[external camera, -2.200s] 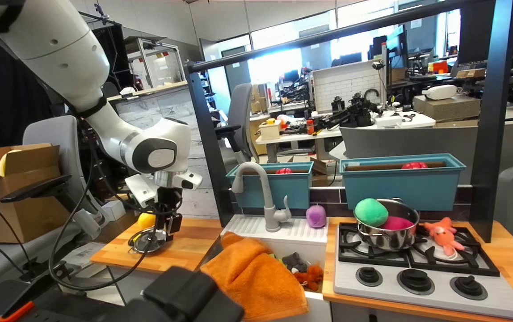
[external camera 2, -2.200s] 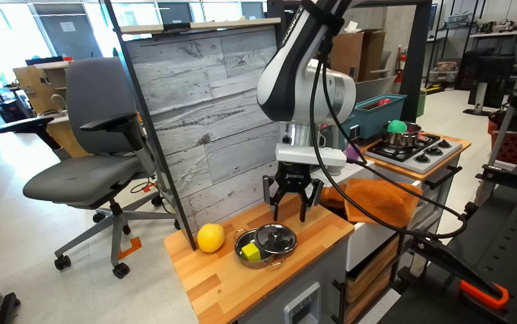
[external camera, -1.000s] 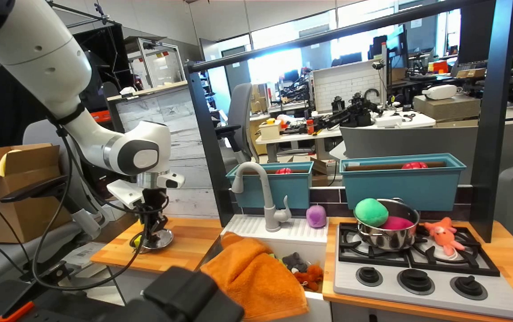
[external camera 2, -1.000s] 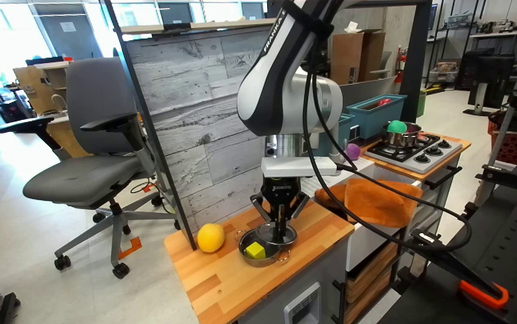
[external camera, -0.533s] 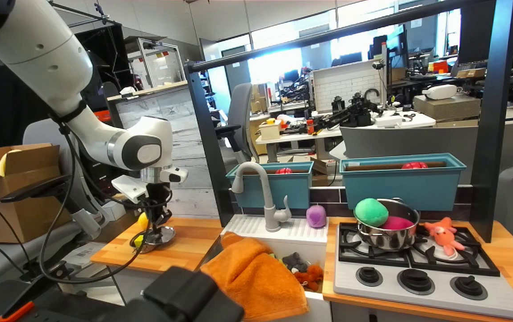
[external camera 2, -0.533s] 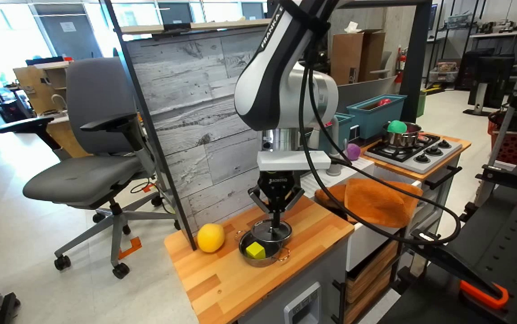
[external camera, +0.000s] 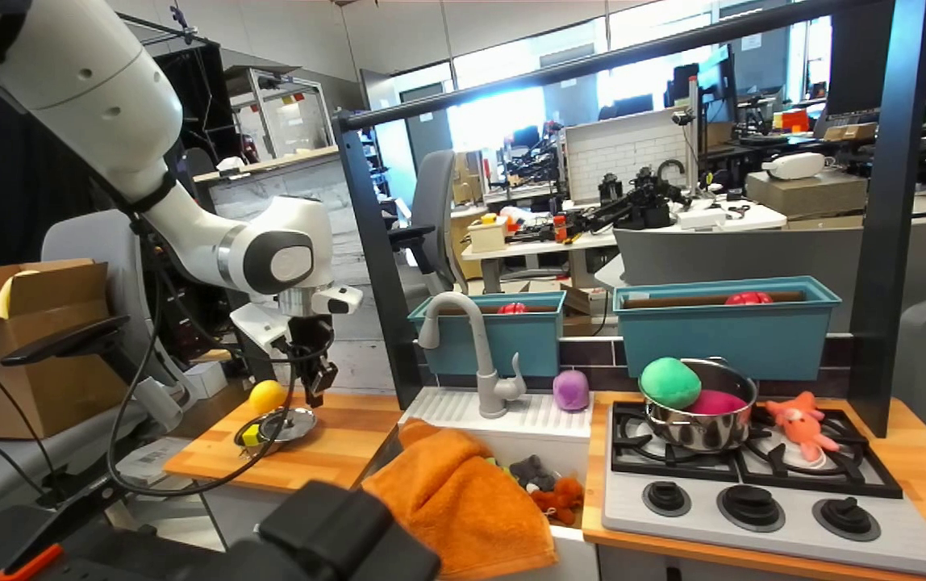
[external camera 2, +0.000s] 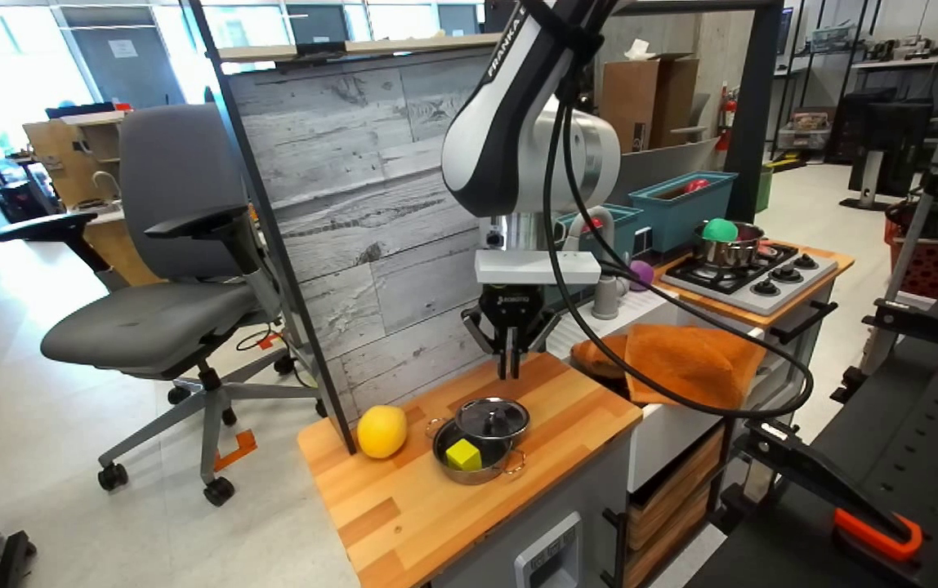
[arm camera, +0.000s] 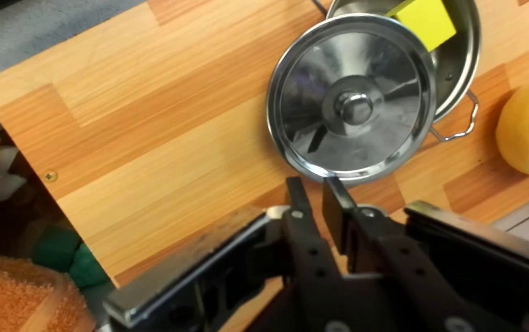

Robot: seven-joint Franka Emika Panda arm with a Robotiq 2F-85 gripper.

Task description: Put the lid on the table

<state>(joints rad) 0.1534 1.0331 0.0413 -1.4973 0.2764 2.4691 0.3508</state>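
The lid (external camera 2: 495, 415) is round, silvery and knobbed. It lies over one side of a small metal pot (external camera 2: 473, 477), so the pot is partly uncovered. It also shows in the wrist view (arm camera: 308, 92) and in an exterior view (external camera: 299, 422). In the wrist view it overhangs the pot's rim; whether its outer edge touches the table (external camera 2: 412, 523) is unclear. My gripper (external camera 2: 509, 376) is above and behind the lid, apart from it. Its fingers (arm camera: 313, 182) stand a narrow gap apart with nothing between them.
A yellow block (external camera 2: 463, 455) is inside the pot. A yellow ball (external camera 2: 381, 431) sits beside it on the tabletop. A grey plank wall (external camera 2: 404, 245) stands behind. An orange towel (external camera 2: 690, 367) hangs over the sink. A loose cable (external camera 2: 796, 400) loops from the arm.
My wide-open gripper came down and closed at the lid's knob. The lid shifted slightly back. Since half a second ago, the gripper has started to open and risen; the lid stays over the pot.
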